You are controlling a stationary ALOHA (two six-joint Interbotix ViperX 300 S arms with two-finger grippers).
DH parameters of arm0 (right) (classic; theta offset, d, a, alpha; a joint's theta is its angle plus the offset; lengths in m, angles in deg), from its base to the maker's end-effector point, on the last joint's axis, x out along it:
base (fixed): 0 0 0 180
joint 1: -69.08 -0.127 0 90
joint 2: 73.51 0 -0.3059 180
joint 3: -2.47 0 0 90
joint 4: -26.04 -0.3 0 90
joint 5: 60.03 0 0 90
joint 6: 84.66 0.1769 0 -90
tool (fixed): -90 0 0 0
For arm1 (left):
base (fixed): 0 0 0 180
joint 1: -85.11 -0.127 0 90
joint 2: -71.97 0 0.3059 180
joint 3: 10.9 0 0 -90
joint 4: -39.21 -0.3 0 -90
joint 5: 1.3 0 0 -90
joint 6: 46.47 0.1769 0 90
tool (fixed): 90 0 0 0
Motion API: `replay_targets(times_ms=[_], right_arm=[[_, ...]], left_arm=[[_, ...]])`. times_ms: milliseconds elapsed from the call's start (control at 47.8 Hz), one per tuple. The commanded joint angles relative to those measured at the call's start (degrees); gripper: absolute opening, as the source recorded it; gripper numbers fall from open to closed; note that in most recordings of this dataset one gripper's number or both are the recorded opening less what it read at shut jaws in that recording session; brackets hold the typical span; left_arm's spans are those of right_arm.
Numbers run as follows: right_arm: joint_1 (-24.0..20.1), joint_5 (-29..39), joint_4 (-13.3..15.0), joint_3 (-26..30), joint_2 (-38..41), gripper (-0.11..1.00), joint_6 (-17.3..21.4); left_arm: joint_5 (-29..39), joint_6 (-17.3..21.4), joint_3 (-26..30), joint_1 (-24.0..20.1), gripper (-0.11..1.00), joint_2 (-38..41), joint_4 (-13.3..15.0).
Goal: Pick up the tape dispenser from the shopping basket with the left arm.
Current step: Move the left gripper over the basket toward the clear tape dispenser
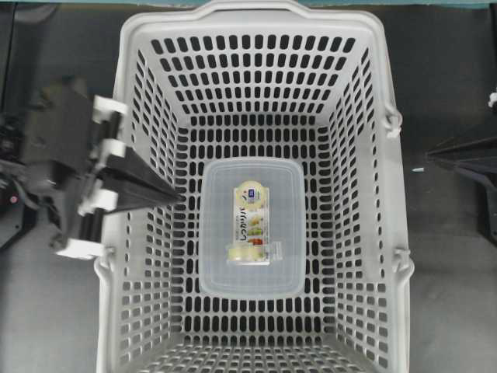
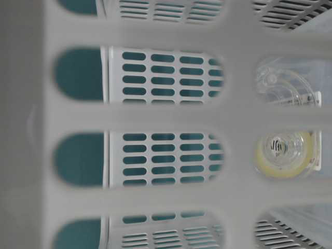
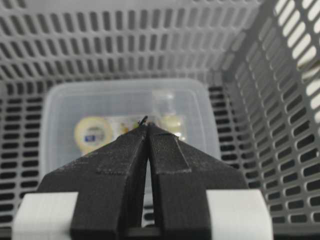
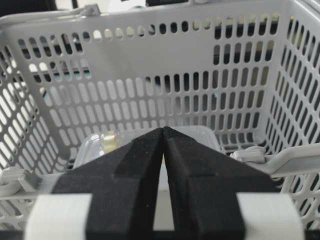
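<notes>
- The shopping basket (image 1: 256, 62) stood on the dark desk (image 1: 450, 311) and took up most of the overhead view.
- On the basket floor lay a clear plastic tray (image 1: 252, 175), and the tape dispenser (image 1: 251, 223) rested inside that tray, crosswise, with its pale yellowish roll at the end toward the left of the overhead view.
- In the table-level view the roll showed as a yellowish ring (image 2: 284, 153) seen through a slot in the blurred near wall of the basket.
- The left hand (image 1: 178, 197) reached over the basket's rim on the left of the overhead view; its pointed tips were pressed together, clenched on nothing, above the slotted side wall and apart from the tray.
- In the left wrist view the left hand (image 3: 145, 123) pointed toward the tray, with the dispenser (image 3: 127, 129) lying beyond and below the tips.
- The right hand (image 4: 163, 129) was likewise clenched and held nothing; in its wrist view it sat outside the basket, facing the rim.
- In the overhead view only a dark part of the right arm (image 1: 466, 159) showed at the right edge, well apart from the basket.
</notes>
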Motion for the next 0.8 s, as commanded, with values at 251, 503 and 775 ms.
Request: replay_targets(times_ms=[251,503,775], right_arm=[[0.18,-1.32,0.0,1.41,0.09,0.69,-0.18],[0.18,-2.2,0.09,1.41,0.0,0.71,-0.18],[0.18,-3.25,0.09,1.23,-0.09,0.71,-0.09]], left_arm=[[8.7,-0.79,9.84,0.44,0.01,8.88,-0.18],[12.57,-5.54,14.06,0.53,0.46,14.85,-0.09],[17.23,-9.14,19.6,1.67,0.83,23.82,-0.18]])
